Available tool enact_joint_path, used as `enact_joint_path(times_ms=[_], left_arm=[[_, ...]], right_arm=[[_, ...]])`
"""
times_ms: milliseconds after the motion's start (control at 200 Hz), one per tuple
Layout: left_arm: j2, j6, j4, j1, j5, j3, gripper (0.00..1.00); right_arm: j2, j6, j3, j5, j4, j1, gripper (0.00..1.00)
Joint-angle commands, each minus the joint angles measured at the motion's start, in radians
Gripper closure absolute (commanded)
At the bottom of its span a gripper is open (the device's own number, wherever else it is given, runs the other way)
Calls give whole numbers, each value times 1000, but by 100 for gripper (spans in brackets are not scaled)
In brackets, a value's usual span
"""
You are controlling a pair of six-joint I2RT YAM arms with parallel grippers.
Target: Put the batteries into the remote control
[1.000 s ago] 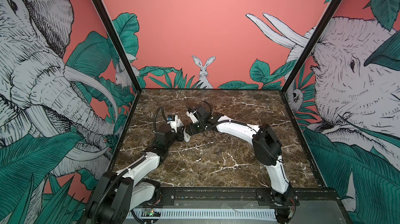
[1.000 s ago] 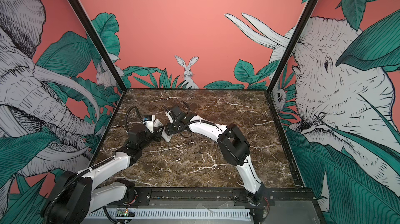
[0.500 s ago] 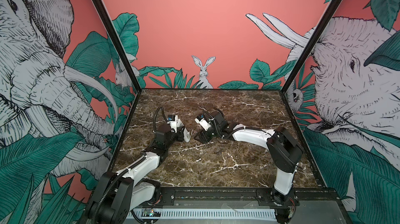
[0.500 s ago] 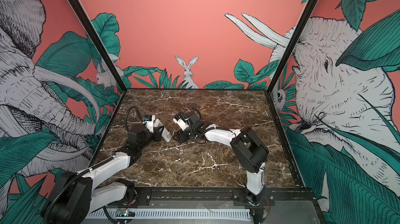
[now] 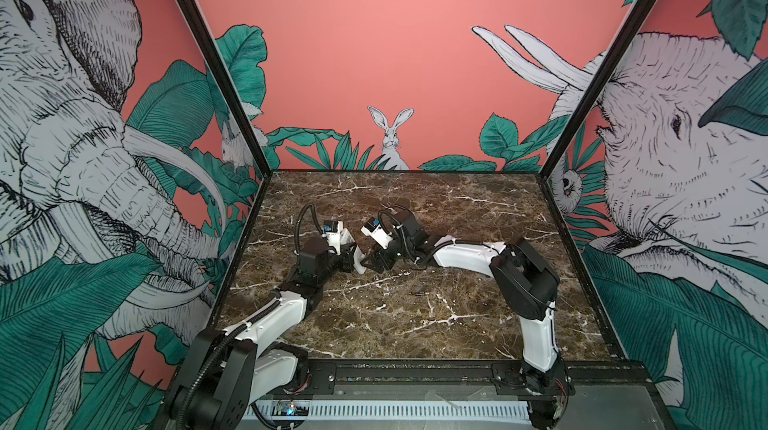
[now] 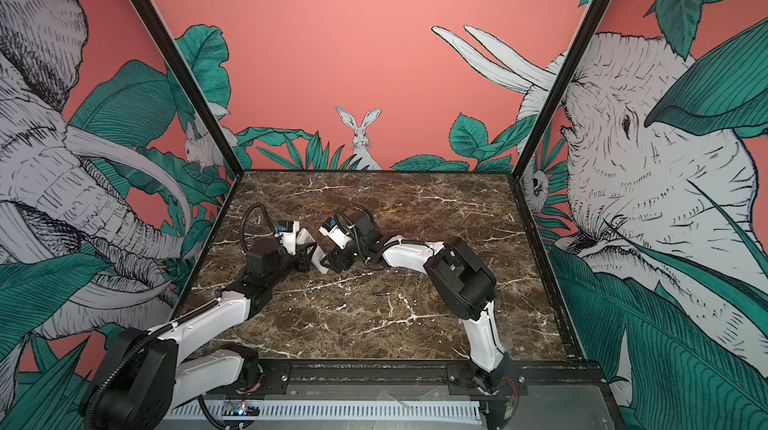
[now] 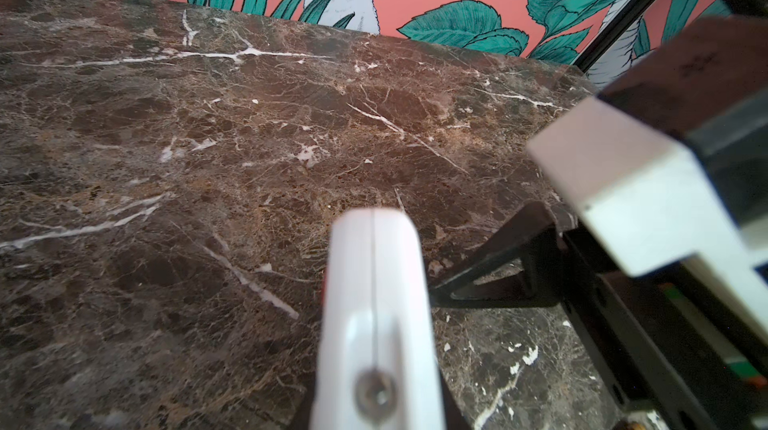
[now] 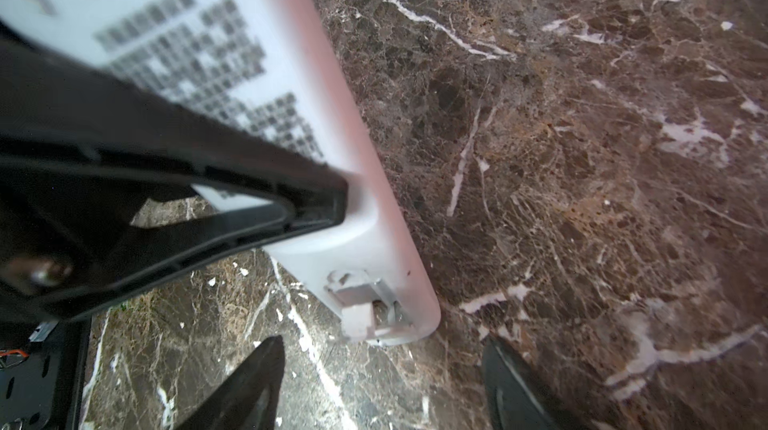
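Note:
My left gripper (image 5: 347, 258) is shut on the white remote control (image 5: 360, 265) and holds it tilted above the marble. In the right wrist view the remote control (image 8: 291, 87) shows its back with a printed code label, and an open recess with a metal contact (image 8: 365, 303) at its near end. One of my left gripper's black fingers (image 8: 174, 186) crosses it. My right gripper (image 8: 382, 386) is open with nothing between its fingers, its tips just short of that end. One battery (image 5: 422, 294), thin and dark, lies loose on the table; it also shows as battery (image 6: 381, 294).
The marble table (image 5: 415, 207) is boxed in by patterned walls at the back and sides, with a black rail (image 5: 415, 369) along the front edge. The right arm's elbow (image 5: 523, 278) stands high over the table's right half.
My right gripper opened wider, pulled back to the right, then came in again by the remote's near end. The left arm and the remote stayed put.

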Motion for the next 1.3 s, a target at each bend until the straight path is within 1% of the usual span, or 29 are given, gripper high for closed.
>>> enact_joint_path(times_ms=[0, 230, 500, 580, 710, 840, 920, 1020, 1185, 1290], left_arm=[[6, 13, -34, 2, 18, 13, 100], [9, 15, -35, 2, 14, 13, 100], [16, 16, -31, 2, 11, 13, 100], [17, 16, -30, 2, 11, 11, 100], [17, 16, -31, 2, 10, 12, 100], [13, 17, -34, 2, 8, 12, 100], [14, 17, -36, 2, 6, 12, 100], [15, 17, -35, 3, 6, 12, 100], [20, 16, -30, 2, 6, 11, 100], [22, 16, -28, 3, 6, 13, 100]], right_arm=[[15, -16, 38, -41, 41, 2, 27], [50, -14, 78, -62, 13, 3, 33], [61, -9, 71, -63, 8, 6, 35], [65, -8, 71, -57, 8, 6, 38], [73, -2, 75, -47, 9, 9, 47], [82, -2, 82, -47, -1, 11, 51], [79, -2, 80, -45, -1, 11, 56], [54, -1, 68, -38, 6, 11, 62], [-5, 13, 36, -41, 35, 10, 68], [-46, 36, 4, -47, 65, 3, 70]])
